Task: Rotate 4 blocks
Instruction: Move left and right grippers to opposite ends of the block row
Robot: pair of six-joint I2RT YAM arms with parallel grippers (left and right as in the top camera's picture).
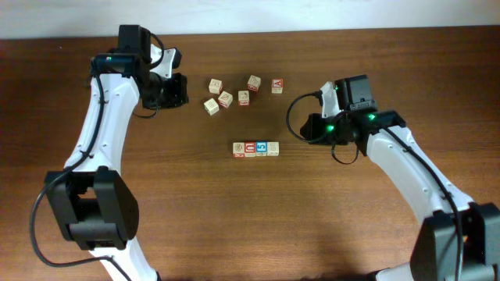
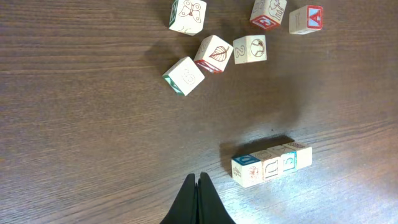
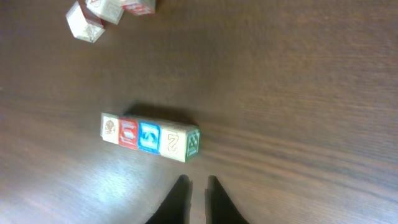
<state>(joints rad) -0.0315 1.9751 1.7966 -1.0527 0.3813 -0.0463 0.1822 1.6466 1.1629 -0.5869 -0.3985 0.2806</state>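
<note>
The 4 blocks stand touching in a short row in the middle of the table, with red, blue and green frames on their faces. My left gripper is far back-left of the row, near the loose cubes. In the left wrist view its fingers are pressed together with nothing between them, and the row lies to their right. My right gripper sits just right of the row. In the right wrist view it shows a narrow empty gap, a short way from the row's green-sided end.
Several loose pale cubes lie scattered at the back, between the two arms. A cube with a red letter A is the rightmost of them. The table's far edge runs behind them.
</note>
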